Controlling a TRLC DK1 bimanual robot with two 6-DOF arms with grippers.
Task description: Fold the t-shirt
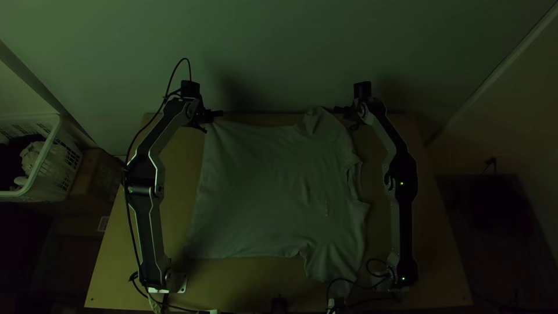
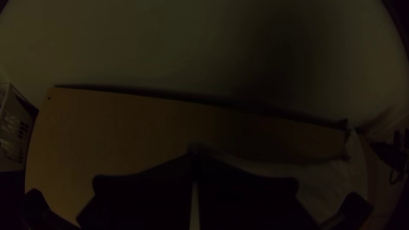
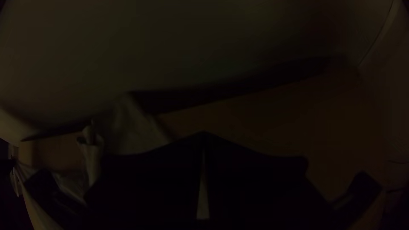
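Left gripper point(image 1: 210, 120) first, since it is the one nearest the hem: I see it over the far corner of the t-shirt point(image 1: 273, 186), close to the table's far edge. In the left wrist view, the left gripper point(image 2: 194, 157) has its two black fingers pressed together at the tips, with a thin slit between them farther back. Whether a bit of cloth is caught in those tips, I can't tell from the dim light.

Across from it, the right gripper point(image 1: 349, 118) is just beside the far sleeve point(image 1: 322, 123). From the right wrist view, the right gripper point(image 3: 204, 136) also has its tips together, a narrow gap behind them, and again I can't make out whether they pinch any fabric.

As for the shirt, it lies spread over the middle of the table point(image 1: 433, 267), between the two arms, hem toward the left arm and collar point(image 1: 354, 177) toward the right. Its body is mostly flat with soft wrinkles, while the far sleeve looks rumpled. The near sleeve point(image 1: 328, 261) reaches down toward the near edge, close to the right arm's base.

Off beyond the table's left side stands a white basket point(image 1: 58, 157) with cloth in it, next to a brown box point(image 1: 93, 174).
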